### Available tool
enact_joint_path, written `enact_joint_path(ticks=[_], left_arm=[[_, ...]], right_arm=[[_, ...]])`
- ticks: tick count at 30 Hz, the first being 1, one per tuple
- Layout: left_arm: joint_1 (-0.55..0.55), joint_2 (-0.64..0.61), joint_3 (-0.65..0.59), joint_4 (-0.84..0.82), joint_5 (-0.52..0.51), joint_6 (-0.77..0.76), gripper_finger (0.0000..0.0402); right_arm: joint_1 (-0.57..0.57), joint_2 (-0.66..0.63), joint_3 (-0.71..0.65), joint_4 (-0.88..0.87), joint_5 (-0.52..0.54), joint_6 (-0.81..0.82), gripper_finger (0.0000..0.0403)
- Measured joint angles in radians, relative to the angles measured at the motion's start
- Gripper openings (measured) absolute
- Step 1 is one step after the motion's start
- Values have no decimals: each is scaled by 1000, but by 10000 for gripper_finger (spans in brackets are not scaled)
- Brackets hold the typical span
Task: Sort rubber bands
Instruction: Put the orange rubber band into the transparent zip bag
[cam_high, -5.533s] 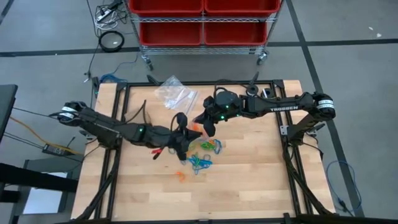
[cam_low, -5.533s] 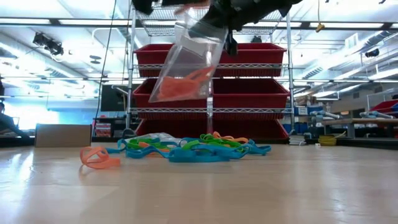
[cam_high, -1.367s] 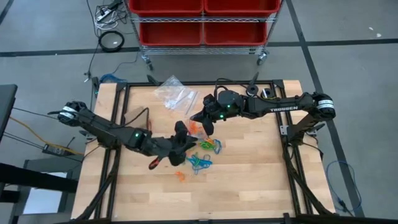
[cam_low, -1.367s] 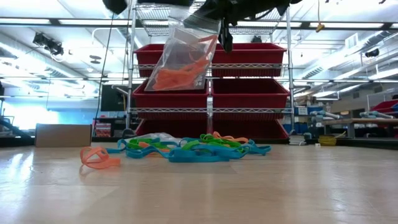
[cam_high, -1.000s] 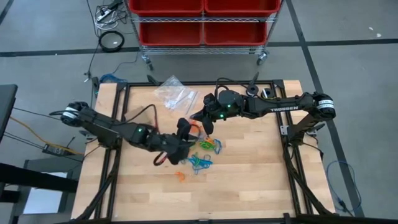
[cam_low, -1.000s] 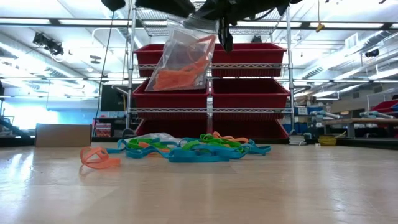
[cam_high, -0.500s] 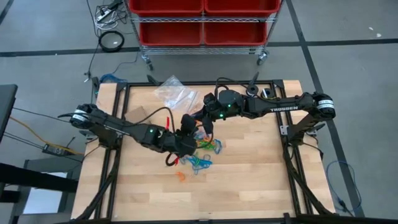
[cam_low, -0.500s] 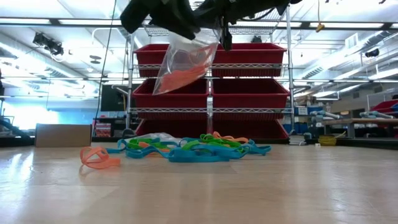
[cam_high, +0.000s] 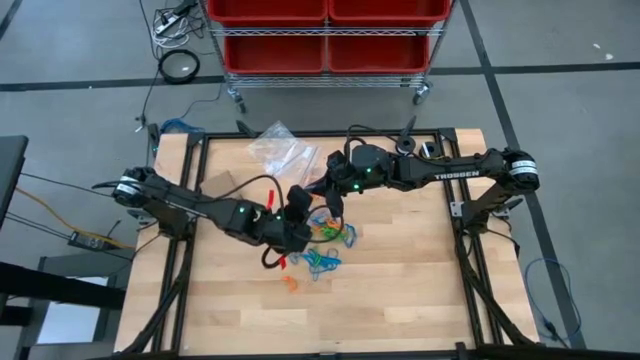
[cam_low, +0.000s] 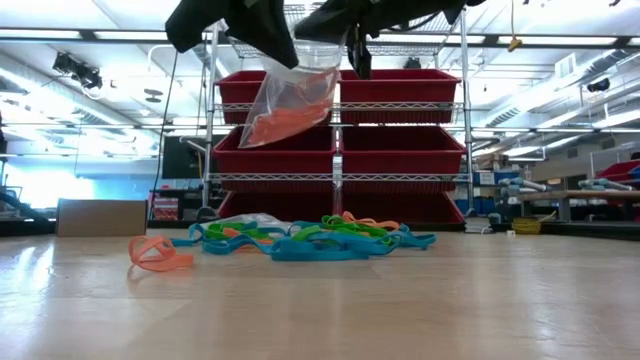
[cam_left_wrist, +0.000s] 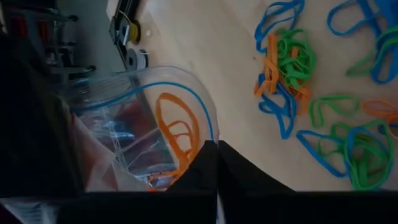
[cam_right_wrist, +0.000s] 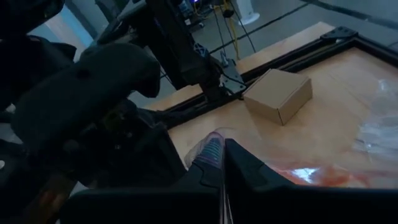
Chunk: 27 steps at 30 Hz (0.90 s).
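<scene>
**Both pincers on bag**

Left pincer (cam_high: 297, 205) moved in, now clenched on clear bag (cam_low: 290, 100); right pincer (cam_high: 335, 205) clamps its rim, prob. to spread the mouth. Orange bands inside; rubber bands (cam_high: 325, 245) on counter (cam_high: 400, 290) below.

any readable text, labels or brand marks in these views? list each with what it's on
"TROSSEN": white letters on the right arm, high view.
Cardboard box: no print visible on the faces that show.
Red bins: no labels readable.
Clear bag holding orange rubber bands: no print visible.
Nothing else legible.
</scene>
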Motion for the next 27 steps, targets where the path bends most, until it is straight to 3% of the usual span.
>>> enact_joint_path(ticks=[15, 20, 27], left_arm=[[-12, -103, 0, -8, 0, -20, 1], [-12, -106, 0, -41, 35, -19, 1], [-19, -106, 0, -93, 66, -27, 0]], right_arm=[[-55, 0, 0, -123, -38, 8, 126], [-61, 0, 0, -132, -90, -124, 138], [-67, -4, 0, -138, -82, -256, 136]])
